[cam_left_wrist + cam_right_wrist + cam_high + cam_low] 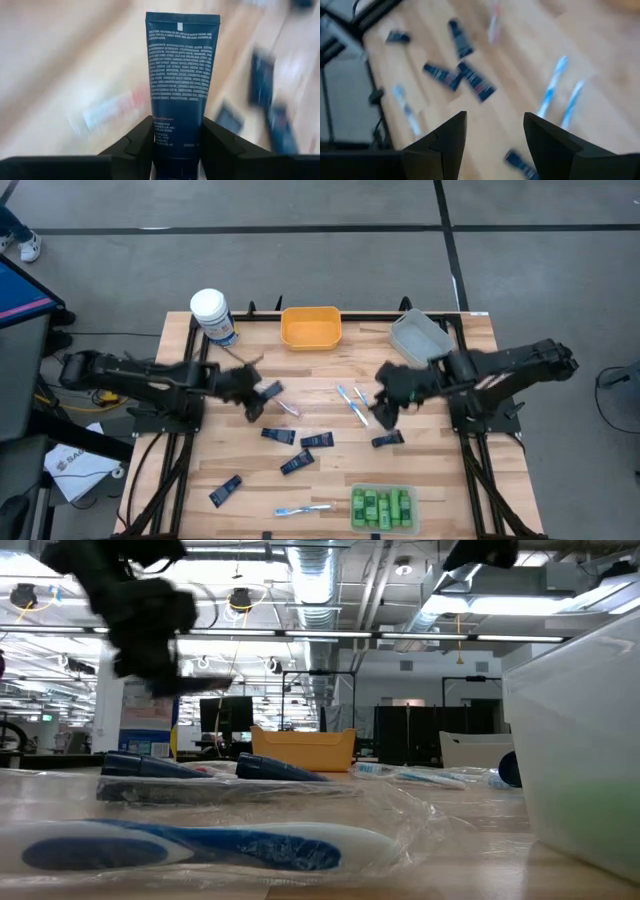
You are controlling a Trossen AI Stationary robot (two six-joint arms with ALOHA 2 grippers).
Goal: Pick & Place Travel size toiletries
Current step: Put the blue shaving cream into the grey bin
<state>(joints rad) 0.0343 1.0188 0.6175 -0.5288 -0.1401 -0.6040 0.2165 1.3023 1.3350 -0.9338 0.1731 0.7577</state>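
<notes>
My left gripper [256, 396] is over the table's left-middle, shut on a dark navy flat tube [181, 65], and hangs high in the low view [140, 625]. My right gripper [384, 408] is open above the table, right of two light-blue toothbrushes [351, 401]; nothing lies between its fingers [495, 125]. A pink toothbrush [288, 409] and several more navy tubes [297, 450] lie flat on the wood. Another blue toothbrush [303, 509] lies near the front edge. Bright green bottles fill a clear bin [382, 507]. My left gripper pinches the navy tube between its two fingers [141, 142] near one end [177, 131], at the small print. The tube runs along the fingers and sticks out ahead of them, its crimped flat end [182, 19] free. It is lifted clear of the table.
An orange bin [311, 327] and a grey bin [420, 336] stand at the far edge, a large white-lidded canister [212, 315] at the far left. The clear bin sits at the near edge, right of centre. Bare wood shows at the near left and right.
</notes>
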